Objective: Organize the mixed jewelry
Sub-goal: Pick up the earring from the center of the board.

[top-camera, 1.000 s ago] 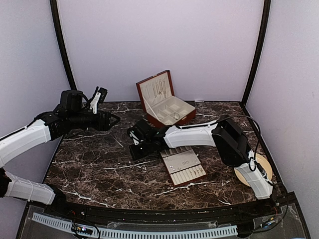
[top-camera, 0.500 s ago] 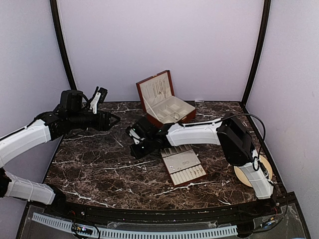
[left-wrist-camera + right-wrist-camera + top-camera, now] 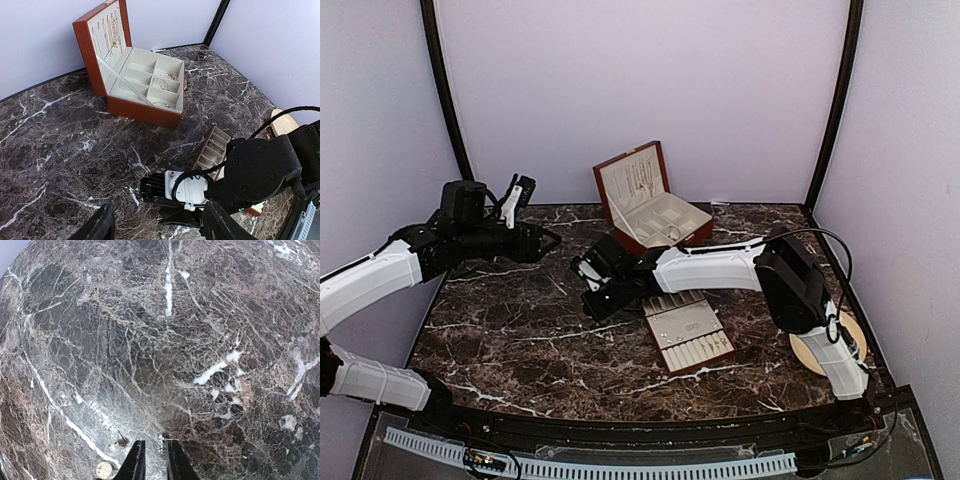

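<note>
High rear overview of table; 2 wrist views: left afar, right close above it.

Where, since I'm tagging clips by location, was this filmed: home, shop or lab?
Most likely a lab-style robot test cell: pale walls and dark frame poles enclose a marble-look table, with left arm and right arm mounted at its near edge and a wooden jewelry box open on it.

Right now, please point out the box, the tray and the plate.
box [image 3: 145, 112], left wrist view, red front wall.
tray [image 3: 692, 328], top view, pale flat middle.
plate [image 3: 806, 352], top view, left rim.
</note>
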Controlling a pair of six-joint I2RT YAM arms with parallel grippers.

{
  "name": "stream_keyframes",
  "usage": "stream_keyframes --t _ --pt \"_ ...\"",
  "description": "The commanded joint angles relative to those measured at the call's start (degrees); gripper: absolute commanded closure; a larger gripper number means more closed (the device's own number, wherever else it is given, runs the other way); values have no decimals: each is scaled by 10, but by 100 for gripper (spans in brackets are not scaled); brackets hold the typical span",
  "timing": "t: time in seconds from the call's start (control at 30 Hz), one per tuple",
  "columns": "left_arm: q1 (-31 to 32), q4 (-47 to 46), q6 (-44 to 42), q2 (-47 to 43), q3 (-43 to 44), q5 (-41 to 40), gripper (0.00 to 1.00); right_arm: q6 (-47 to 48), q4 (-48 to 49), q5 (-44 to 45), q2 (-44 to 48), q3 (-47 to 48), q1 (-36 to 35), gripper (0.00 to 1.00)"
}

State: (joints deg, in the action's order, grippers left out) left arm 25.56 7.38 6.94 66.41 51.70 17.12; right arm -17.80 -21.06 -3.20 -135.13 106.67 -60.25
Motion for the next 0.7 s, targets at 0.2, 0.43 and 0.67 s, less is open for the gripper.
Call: stream_keyframes --t 0.2,0.43,0.67 --pt "0 -7 3 -17 -3 8 38 13 -6 -1 -26 42 -3 84" --pt "0 -6 3 -18 -3 9 38 14 -12 4 -35 42 -3 84" --pt "0 -8 3 -19 -3 9 38 13 -12 3 -38 39 -3 86"
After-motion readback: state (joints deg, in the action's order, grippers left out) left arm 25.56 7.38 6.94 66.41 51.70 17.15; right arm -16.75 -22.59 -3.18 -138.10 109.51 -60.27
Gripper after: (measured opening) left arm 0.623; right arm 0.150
